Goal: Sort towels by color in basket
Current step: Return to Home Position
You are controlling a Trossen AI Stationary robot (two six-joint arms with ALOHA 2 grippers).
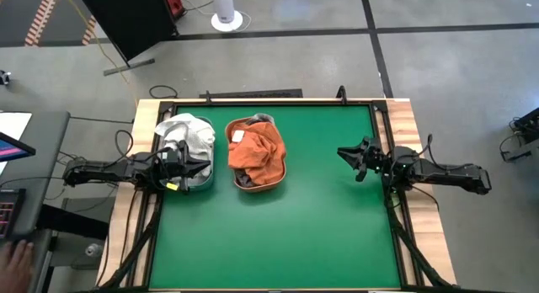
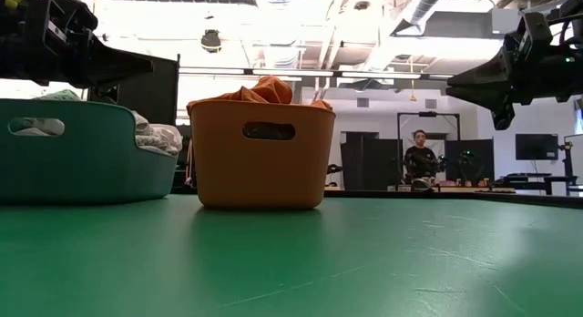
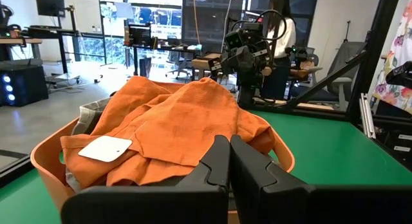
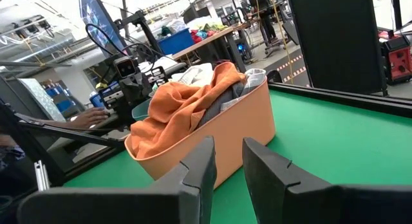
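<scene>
Two baskets stand on the table's left half. The teal basket holds white towels. The orange basket holds a rust orange towel with a white tag, heaped over grey cloth. My left gripper is shut and empty. It hangs above the teal basket's right side and points at the orange basket. My right gripper is open with a narrow gap, raised over the table's right part, facing the orange basket.
Bare green table stretches between the orange basket and my right arm, and along the near edge. A black frame borders the table. A person stands in the room beyond. A hand is at a desk left of the table.
</scene>
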